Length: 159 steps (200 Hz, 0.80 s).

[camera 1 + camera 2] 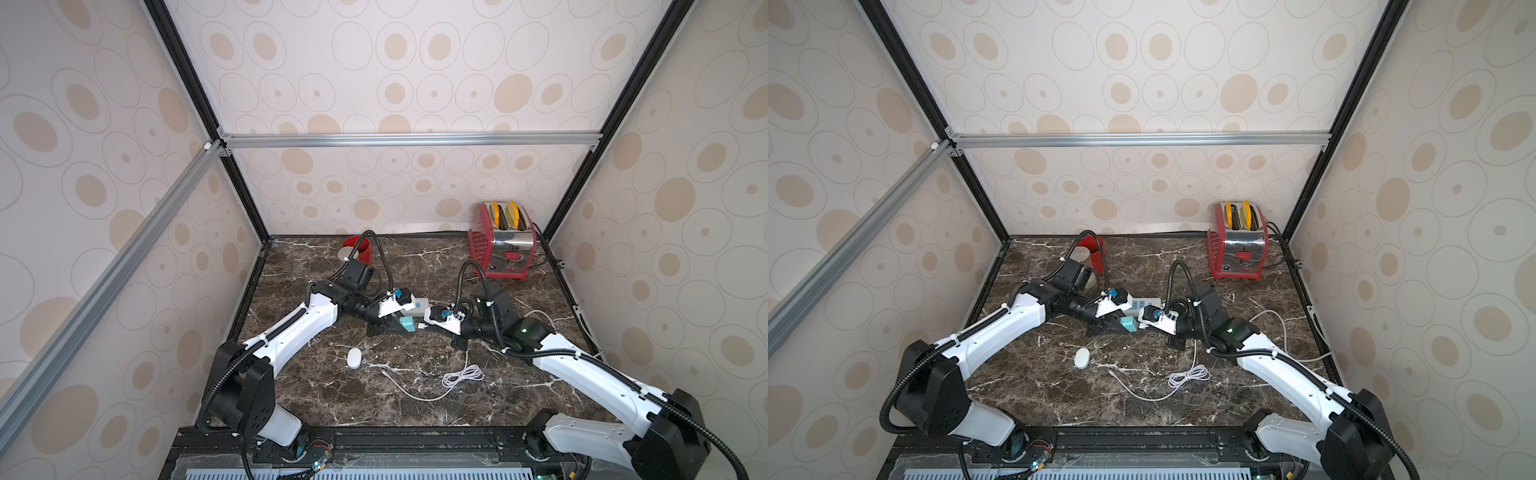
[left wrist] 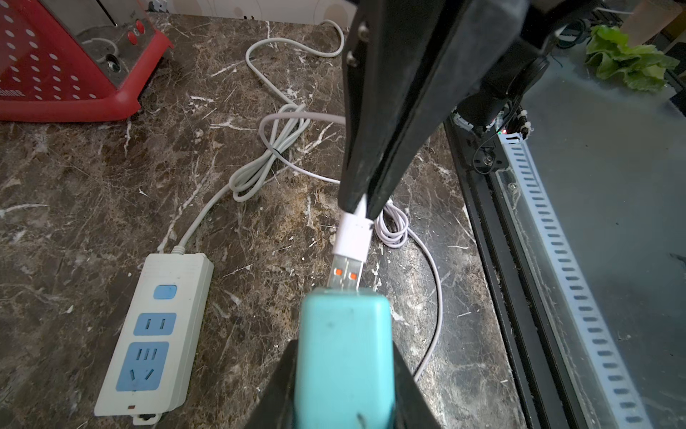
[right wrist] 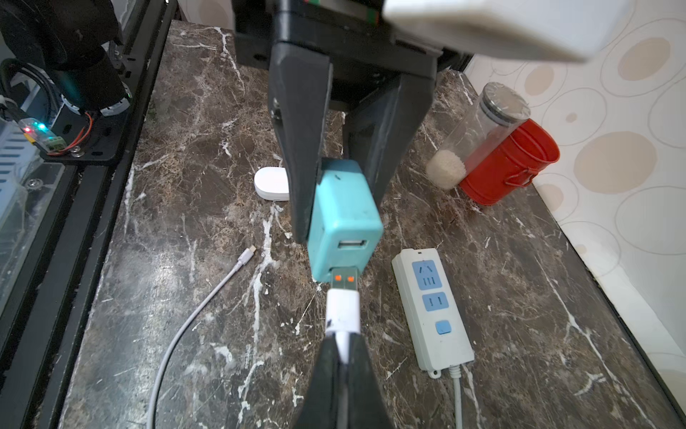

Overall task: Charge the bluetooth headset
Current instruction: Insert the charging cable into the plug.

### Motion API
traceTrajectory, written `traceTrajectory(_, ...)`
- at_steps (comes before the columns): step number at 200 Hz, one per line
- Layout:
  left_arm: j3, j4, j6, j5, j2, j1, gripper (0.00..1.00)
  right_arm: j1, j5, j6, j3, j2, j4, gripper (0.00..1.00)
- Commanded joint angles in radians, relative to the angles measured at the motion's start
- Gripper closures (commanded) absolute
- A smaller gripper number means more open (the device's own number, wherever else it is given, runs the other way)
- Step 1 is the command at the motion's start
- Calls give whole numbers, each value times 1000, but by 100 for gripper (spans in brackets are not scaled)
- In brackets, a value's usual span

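left gripper (image 2: 345, 386): clamped on teal charger (image 2: 345, 334). right gripper (image 3: 343, 343): pinching USB plug (image 3: 342, 308), long axis in line, tip at charger. bluetooth headset (image 1: 354, 358): lower left of both claws, nearer left arm.

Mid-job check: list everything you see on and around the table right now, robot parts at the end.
bluetooth headset: 1, white, lying on the table near the left arm, untouched.
charger plug: 1, teal, held above the table.
USB cable: 1, white, coiled on the table; its USB plug has its tip at the charger plug's port.
power strip: 1, white with blue sockets, on the table, nothing plugged in.
toaster: 1, red and silver, back right corner.
tin: 1, red, by the back wall.
jar: 1, clear, white grains inside, upright beside the tin.
leafy thing: 1, green, past the table's front rail.
table: 1, dark marble.
left gripper: 1, black, shut on the charger plug.
right gripper: 1, black, shut on the USB plug.
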Motion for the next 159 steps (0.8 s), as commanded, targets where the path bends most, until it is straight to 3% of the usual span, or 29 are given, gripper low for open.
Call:
traceTrajectory(1,7,37,8,52,-35,-7,100,18,-114,-28,25,17,-28,100)
traceTrajectory(87,4,34,10,115,-51,-21,100,-16,-237,6,-28,72,149,100)
traceTrajectory(159,26,8,40,110,-37,-38,100,-29,-313,-43,34,123,98,100)
